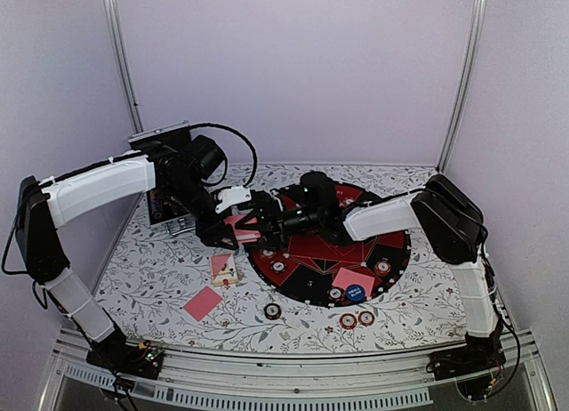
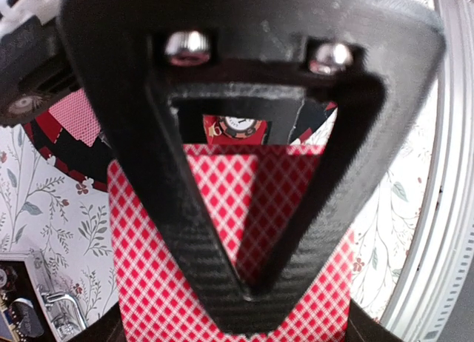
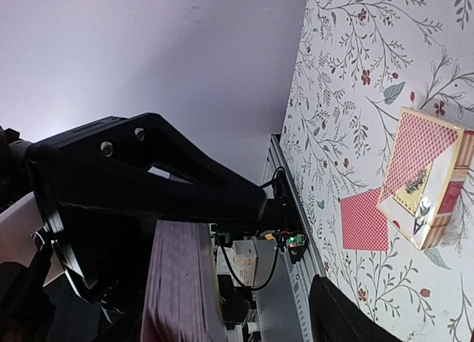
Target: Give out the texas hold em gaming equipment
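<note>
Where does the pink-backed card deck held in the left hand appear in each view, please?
Top external: card deck, centre of picture.
Left wrist: fills the lower middle.
Right wrist: bottom left, edge-on.
Shared landmark: the floral table cover, in all three.

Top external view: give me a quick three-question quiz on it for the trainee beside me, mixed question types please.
1. True or false: the left gripper is shut on the deck of pink-backed playing cards.
2. Which of these lies on the round red-and-black mat? A) the round blue button disc B) the card box C) the black silver-edged case
3. Fill in: off the mat, in front of it, ___ small round red-and-white poker chips lie side by side.

Key: 1 true; 2 A; 3 two.
</note>
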Available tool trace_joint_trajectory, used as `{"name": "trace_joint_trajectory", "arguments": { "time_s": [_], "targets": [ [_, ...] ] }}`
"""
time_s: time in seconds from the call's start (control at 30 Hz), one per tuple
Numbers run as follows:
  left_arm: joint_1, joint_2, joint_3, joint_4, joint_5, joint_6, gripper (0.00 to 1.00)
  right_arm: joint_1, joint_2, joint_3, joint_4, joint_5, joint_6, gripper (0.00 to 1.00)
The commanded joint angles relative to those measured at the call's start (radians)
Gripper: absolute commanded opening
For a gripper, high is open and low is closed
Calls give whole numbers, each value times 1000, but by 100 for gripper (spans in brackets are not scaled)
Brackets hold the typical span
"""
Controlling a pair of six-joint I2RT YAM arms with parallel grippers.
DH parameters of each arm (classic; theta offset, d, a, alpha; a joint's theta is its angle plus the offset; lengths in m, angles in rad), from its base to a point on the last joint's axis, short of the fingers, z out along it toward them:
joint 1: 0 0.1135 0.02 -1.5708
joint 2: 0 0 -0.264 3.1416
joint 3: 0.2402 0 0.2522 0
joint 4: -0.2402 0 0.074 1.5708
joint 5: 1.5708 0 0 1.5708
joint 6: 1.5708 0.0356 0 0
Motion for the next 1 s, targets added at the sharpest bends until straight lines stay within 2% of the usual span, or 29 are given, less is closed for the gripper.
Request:
{"name": "trace_joint_trajectory", "arguments": {
  "time_s": [0.0,0.2,0.67,0.97],
  "targets": [
    [-7,-23,9,20,17,15,0,-17,-30,-43,-31,-2,-5,61],
    [-7,-20,9,19,9,17,0,-17,-48,-47,-34,-1,-12,47],
    [-7,-18,3,11,-5,19,0,-48,-121,-127,-58,-4,-52,36],
    [-6,-17,-2,11,-12,17,0,-69,-167,-162,-73,-2,-67,22]
  ]
}}
